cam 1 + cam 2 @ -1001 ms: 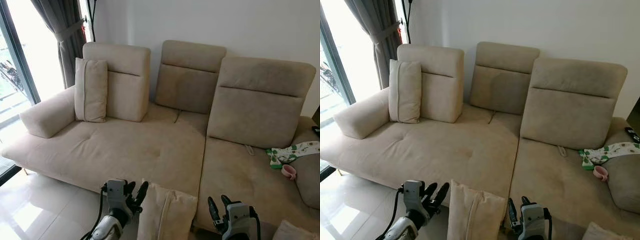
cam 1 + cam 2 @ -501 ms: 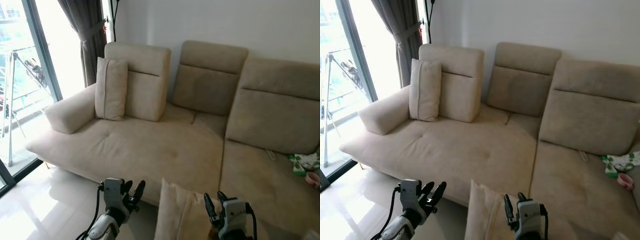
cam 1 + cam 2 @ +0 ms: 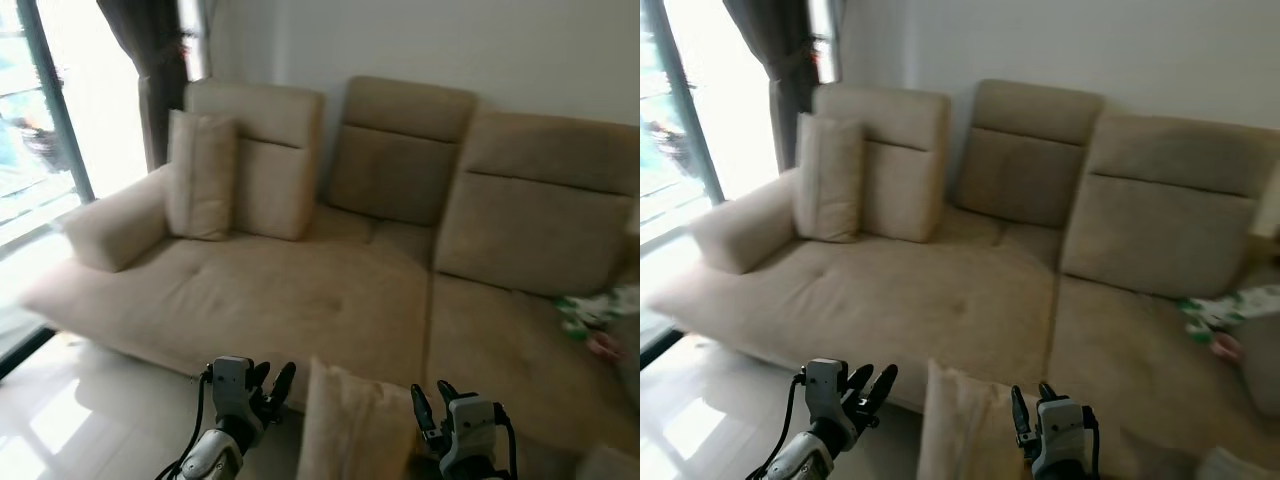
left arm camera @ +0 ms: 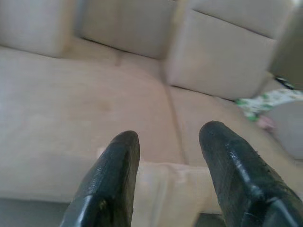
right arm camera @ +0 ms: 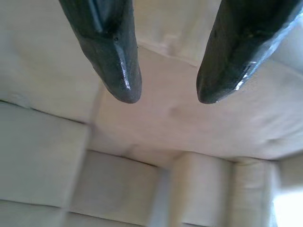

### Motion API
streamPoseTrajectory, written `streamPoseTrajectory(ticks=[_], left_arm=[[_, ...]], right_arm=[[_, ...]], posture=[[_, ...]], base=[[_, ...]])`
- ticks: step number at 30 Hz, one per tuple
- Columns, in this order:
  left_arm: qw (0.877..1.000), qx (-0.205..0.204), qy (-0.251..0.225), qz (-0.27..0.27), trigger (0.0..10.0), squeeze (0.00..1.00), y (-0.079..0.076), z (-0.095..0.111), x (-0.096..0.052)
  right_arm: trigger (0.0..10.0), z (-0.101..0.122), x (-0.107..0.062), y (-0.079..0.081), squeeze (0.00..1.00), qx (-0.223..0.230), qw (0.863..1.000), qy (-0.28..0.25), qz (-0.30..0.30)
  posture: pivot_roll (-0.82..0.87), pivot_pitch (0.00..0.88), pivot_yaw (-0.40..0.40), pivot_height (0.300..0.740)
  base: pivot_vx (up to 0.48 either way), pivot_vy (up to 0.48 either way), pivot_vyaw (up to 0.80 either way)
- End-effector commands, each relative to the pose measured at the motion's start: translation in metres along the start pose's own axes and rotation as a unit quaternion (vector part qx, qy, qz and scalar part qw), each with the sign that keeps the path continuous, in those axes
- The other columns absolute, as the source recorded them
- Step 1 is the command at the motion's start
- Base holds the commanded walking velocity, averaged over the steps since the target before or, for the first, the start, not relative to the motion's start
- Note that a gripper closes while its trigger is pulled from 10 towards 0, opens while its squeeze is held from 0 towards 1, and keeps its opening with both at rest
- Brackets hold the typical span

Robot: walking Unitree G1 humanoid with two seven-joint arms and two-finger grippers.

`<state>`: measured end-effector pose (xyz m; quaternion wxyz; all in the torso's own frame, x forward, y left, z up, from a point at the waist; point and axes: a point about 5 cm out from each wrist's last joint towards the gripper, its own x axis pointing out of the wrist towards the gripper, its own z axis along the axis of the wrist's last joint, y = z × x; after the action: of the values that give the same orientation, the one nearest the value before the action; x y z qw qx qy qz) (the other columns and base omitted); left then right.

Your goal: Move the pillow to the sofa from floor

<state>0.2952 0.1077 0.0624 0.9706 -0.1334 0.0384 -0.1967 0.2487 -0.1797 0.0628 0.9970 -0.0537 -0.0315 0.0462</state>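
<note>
Window [image 3: 40,130]: seen at far left behind a dark curtain [image 3: 150,70]; overexposed, detail outside not readable.
Floor [image 3: 70,420]: glossy pale tiles, seen as open room at the lower left in front of the sofa edge.
Sofa [image 3: 300,290]: beige sectional spread across the head views; the wide seat is bare from the left armrest to the centre seam. Slight motion blur is noted over the whole picture.
Upright cushion [image 3: 200,175]: stood against the leftmost backrest, beside the armrest.
Left gripper [image 3: 268,383]: held low, just left of the pillow, in front of the sofa's front edge; fingers are spread apart with nothing between them. In the left wrist view the two black fingers [image 4: 113,175] are seen apart, with the pillow's top edge below them.
Pillow [image 3: 355,425]: beige, stood upright between the two grippers at the bottom of the picture, in front of the sofa's front edge; its lower part is cut off, so its contact with the floor cannot be told.
Right gripper [image 3: 430,400]: just right of the pillow; fingers parted and empty. Contact with the pillow cannot be judged.
Patterned cloth [image 3: 590,305]: green and white, lying on the right seat; blurred. A small pink object [image 3: 605,345] lies beside it, identity not readable.
</note>
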Motion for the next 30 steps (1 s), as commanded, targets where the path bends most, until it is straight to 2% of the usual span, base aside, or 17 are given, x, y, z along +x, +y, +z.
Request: streamPoseTrajectory(ticks=[1,3,16,19,21,22,24,25,27,28,30], left_arm=[[1.0,-0.004,0.004,-0.002,10.0,0.0,-0.001,-0.002,0.001],[1.0,-0.004,0.004,-0.002,10.0,0.0,-0.002,-0.002,0.001],[1.0,-0.002,0.008,0.0,10.0,0.0,-0.002,-0.004,0.001],[1.0,0.004,0.01,0.0,10.0,0.0,-0.001,-0.005,-0.001],[1.0,0.024,0.001,0.006,10.0,0.0,0.001,-0.002,-0.002],[1.0,0.024,0.001,0.006,10.0,0.0,0.001,-0.002,-0.002],[0.996,0.077,-0.024,0.039,10.0,0.0,0.011,0.009,-0.005],[0.996,0.077,-0.024,0.039,10.0,0.0,0.011,0.009,-0.005],[0.99,0.107,-0.044,0.077,10.0,0.0,0.021,0.018,-0.009],[0.99,0.107,-0.044,0.077,10.0,0.0,0.021,0.018,-0.009],[0.987,0.111,-0.054,0.102,10.0,0.0,0.031,0.025,-0.018]], right_arm=[[10.0,-0.003,-0.002,-0.002,0.0,0.003,1.0,0.01,-0.006],[10.0,-0.003,-0.002,-0.002,0.0,0.003,1.0,0.01,-0.007],[10.0,-0.001,0.0,0.0,0.0,-0.001,1.0,0.005,0.002],[10.0,0.002,0.001,0.001,0.0,-0.02,1.0,-0.004,0.019],[10.0,0.008,0.001,0.004,0.0,-0.06,0.996,-0.028,0.053],[10.0,0.008,0.001,0.004,0.0,-0.06,0.996,-0.028,0.053],[10.0,0.014,-0.002,0.006,0.0,-0.107,0.988,-0.051,0.101],[10.0,0.014,-0.002,0.006,0.0,-0.107,0.988,-0.051,0.101],[10.0,0.015,-0.004,0.005,0.0,-0.115,0.984,-0.053,0.123],[10.0,0.015,-0.004,0.005,0.0,-0.115,0.984,-0.053,0.123],[10.0,0.017,-0.008,0.0,0.0,-0.106,0.985,-0.049,0.13]], posture=[[-0.02,0.0,-0.011,0.74],[-0.02,0.0,-0.011,0.74],[-0.02,0.0,-0.014,0.74],[-0.02,0.0,-0.013,0.74],[-0.01,0.0,-0.01,0.74],[-0.01,0.0,-0.01,0.74],[-0.01,0.0,-0.003,0.74],[-0.01,0.0,-0.003,0.74],[-0.01,0.0,-0.001,0.74],[-0.01,0.0,-0.001,0.74],[0.0,0.0,0.004,0.74]], base=[[0.0,0.0,-0.76],[0.0,0.0,-0.76],[0.0,0.0,0.0],[0.0,0.0,0.0],[0.0,0.0,0.0],[0.0,0.0,0.0],[0.0,0.0,0.0],[0.0,0.0,0.0],[0.0,0.0,0.0],[0.0,0.0,0.0],[0.0,0.0,0.0]])
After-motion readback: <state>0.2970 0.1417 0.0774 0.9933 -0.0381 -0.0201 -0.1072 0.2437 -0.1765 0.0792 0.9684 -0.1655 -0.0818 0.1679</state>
